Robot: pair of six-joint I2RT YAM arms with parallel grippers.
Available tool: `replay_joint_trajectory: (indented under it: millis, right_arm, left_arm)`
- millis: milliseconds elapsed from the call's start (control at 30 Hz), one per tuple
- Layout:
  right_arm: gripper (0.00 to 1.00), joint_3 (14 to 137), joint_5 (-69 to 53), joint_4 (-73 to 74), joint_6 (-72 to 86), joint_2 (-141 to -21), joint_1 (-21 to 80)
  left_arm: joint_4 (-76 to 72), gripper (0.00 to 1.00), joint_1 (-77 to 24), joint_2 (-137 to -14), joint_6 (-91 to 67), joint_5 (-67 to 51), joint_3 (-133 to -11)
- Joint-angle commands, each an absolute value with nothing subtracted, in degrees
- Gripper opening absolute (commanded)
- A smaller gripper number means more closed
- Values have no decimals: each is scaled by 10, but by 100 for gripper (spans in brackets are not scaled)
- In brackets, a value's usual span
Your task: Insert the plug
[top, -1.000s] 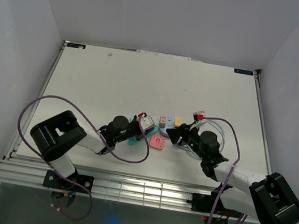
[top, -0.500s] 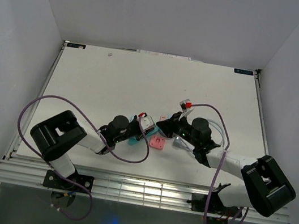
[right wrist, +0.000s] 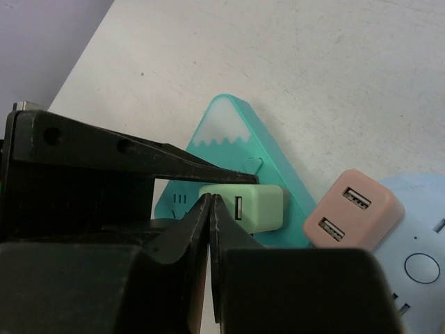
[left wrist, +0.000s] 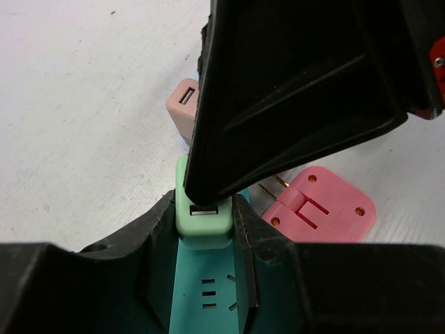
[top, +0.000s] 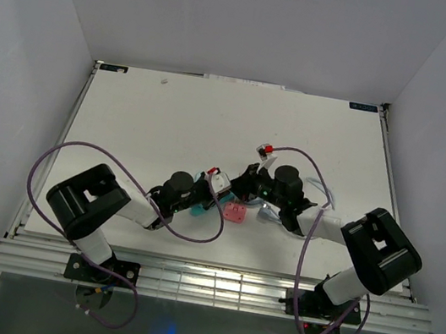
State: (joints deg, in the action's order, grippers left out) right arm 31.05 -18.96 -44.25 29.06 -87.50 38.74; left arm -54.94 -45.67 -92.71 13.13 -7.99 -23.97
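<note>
Since the right gripper point(right wrist: 210, 200) has its fingers pinched together right against the small pale green cube-shaped USB plug point(right wrist: 250, 209), I'd use it as a pusher. Press straight into the teal mountain-shaped plastic socket block point(right wrist: 229, 132), no tilting. The left gripper point(left wrist: 203, 209) is clamped on the plug, which sits on that block, so hold it square.

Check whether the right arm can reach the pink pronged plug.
Probably yes: the pink pronged plug lies uncovered beside the teal strip, close to the right tool, which is shut and must open.
</note>
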Motion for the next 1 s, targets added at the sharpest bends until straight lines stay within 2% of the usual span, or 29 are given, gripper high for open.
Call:
replay_joint_trajectory:
  millis: [0, 500, 800, 967]
  right_arm:
    - [8, 323, -180, -422, 295, -902, 390]
    - [8, 340, -184, -402, 311, -782, 389]
    - [8, 304, -171, -431, 320, -891, 390]
    - [8, 308, -164, -425, 328, -903, 390]
  left_arm:
    - [-487, 0, -459, -943, 131, -83, -241]
    - [-486, 0, -459, -948, 129, -84, -243]
    - [-488, 0, -460, -949, 127, -85, -241]
    - [-511, 0, -460, -960, 122, -81, -233]
